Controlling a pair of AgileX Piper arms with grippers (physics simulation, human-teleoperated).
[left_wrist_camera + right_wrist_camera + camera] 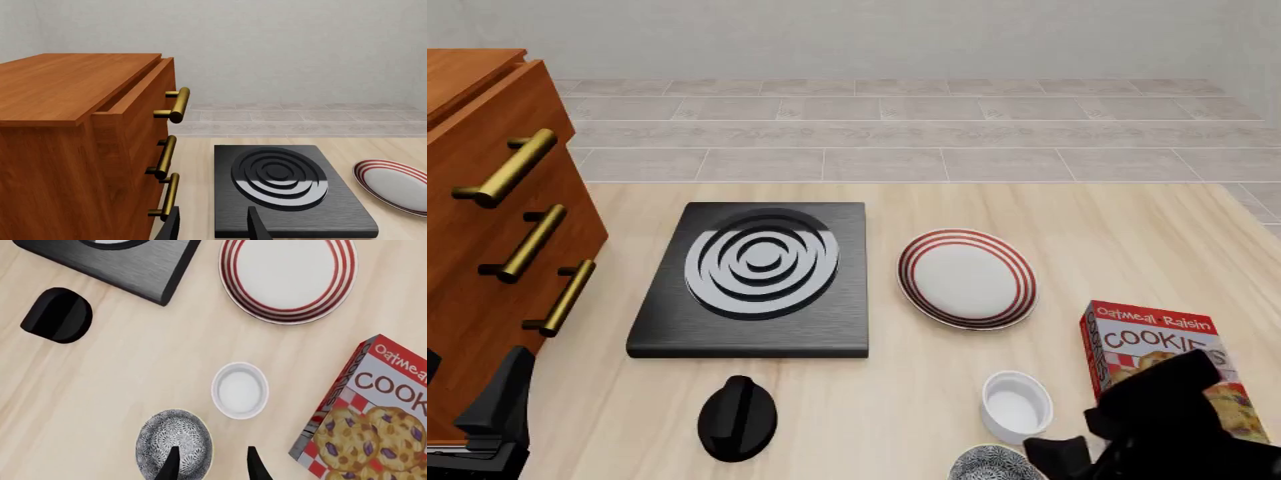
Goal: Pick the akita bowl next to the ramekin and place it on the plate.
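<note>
Light wood table, tiled floor behind. My right gripper is spread over the akita bowl, one finger above its inside.

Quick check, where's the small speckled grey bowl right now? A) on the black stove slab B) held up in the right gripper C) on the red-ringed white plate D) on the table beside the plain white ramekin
D: the small speckled grey bowl sits on the table beside the plain white ramekin, with the red-ringed white plate holding nothing and the right gripper open above the bowl's rim.
</note>
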